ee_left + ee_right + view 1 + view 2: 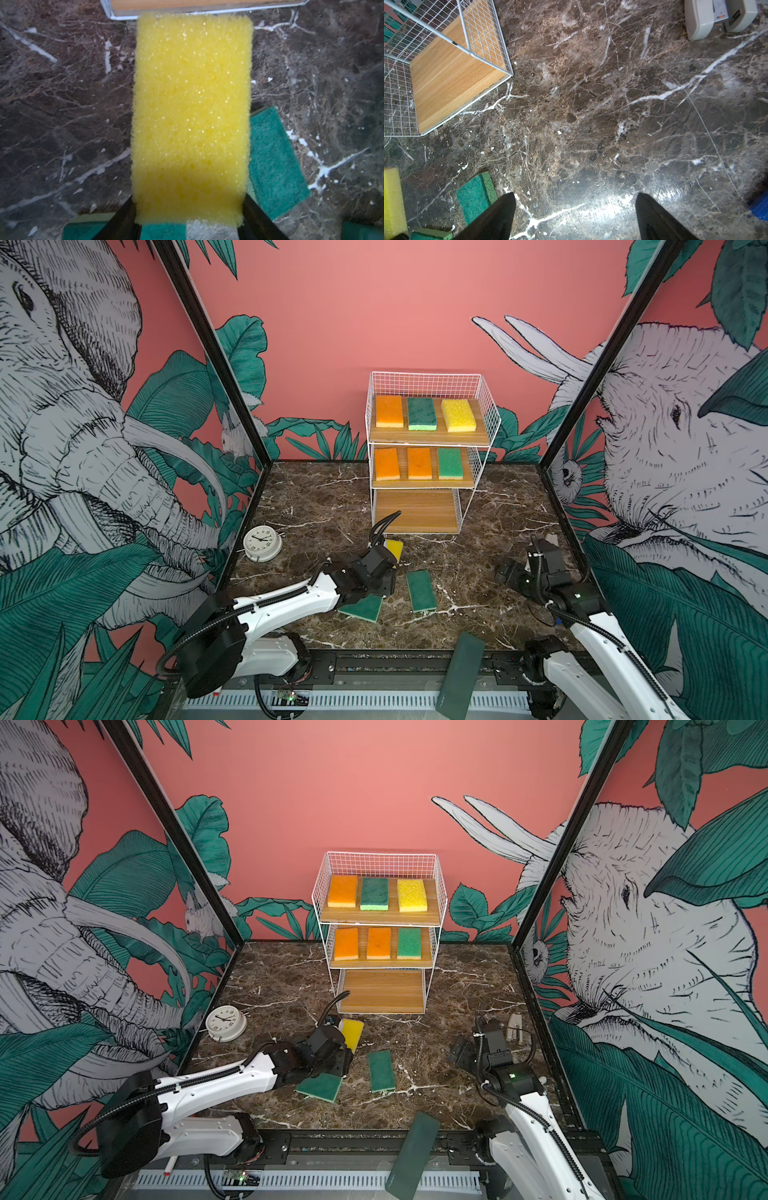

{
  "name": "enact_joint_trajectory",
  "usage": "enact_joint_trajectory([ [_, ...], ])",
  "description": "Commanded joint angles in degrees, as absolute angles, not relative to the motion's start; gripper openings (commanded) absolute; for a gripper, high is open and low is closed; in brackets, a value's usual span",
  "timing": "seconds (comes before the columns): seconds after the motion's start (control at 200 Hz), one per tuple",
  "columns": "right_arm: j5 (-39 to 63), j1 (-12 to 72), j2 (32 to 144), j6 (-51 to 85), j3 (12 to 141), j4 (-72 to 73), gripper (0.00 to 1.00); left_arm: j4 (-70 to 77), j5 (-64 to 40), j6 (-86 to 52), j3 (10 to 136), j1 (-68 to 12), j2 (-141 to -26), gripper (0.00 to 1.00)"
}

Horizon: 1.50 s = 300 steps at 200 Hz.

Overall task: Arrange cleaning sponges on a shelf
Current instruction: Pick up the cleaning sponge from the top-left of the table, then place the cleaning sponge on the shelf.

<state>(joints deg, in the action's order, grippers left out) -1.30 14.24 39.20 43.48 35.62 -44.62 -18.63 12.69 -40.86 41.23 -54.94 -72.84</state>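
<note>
The shelf [415, 510] stands at the back of the marble table. Its top board holds an orange, a green and a yellow sponge; the middle board holds two orange and one green; the lowest board holds nothing. My left gripper [188, 205] is shut on a yellow sponge [191, 104], which hangs just in front of the lowest board in a top view [395, 549]. Two green sponges lie on the table, one [421, 591] free and one [361, 608] partly under the left arm. My right gripper [575, 195] is open over bare marble at the right.
A white alarm clock [262, 543] lies at the left edge. A long dark grey-green slab [460, 672] hangs over the front rail. A beige stapler [515, 1027] stands near the right wall behind the right arm.
</note>
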Motion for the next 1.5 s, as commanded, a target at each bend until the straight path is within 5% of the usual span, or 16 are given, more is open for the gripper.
enact_joint_trajectory([
  [0.0, -2.20, 14.44, 38.34, 43.51, 35.25, -46.04, 0.93, -12.48, 16.67, -46.00, 43.34, -55.28, -74.31, 0.67],
  [0.355, -1.11, 14.50, 37.18, 43.86, 34.55, -46.44, 0.92, -13.26, 29.77, -42.34, 50.63, -54.57, -84.20, 0.68],
  [0.82, -0.77, 14.51, 36.57, 44.82, 33.32, -45.54, 0.91, 3.16, 33.12, -33.92, 50.88, -51.12, -94.77, 0.68],
  [1.495, -1.82, 14.53, 36.30, 44.21, 31.81, -44.82, 0.91, 5.72, 37.91, -35.24, 58.05, -49.01, -104.50, 0.69],
])
